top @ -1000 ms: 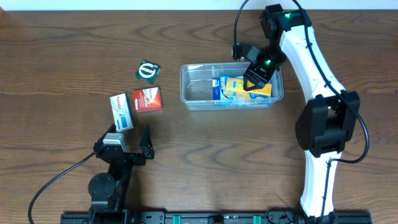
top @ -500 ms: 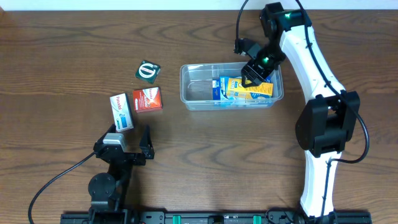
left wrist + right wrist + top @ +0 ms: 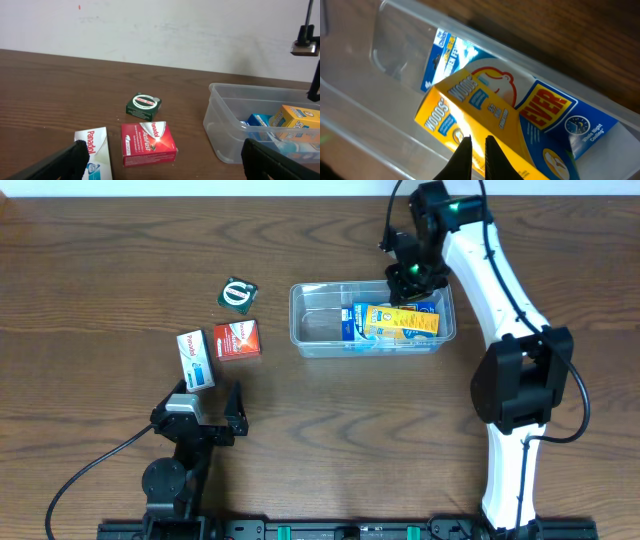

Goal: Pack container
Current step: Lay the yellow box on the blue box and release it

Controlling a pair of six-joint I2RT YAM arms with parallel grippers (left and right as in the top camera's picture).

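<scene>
Yellow box (image 3: 400, 321) is laid at container's (image 3: 300, 330) 3 o'clock end, sparing room; right gripper (image 3: 477, 150) is held pinched together above, left gripper (image 3: 212, 405) spread, idle.

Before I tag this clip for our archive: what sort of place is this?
Probably a robotics lab bench: a wooden table against a bare white wall, a white robot arm reaching over it, and a clear tub beside small boxes laid out.

The white box (image 3: 94, 152) bears "Panadol". The yellow box (image 3: 470, 120) reads "WOODS'". The blue-and-white box (image 3: 580, 127) beneath it shows "EVER".
</scene>
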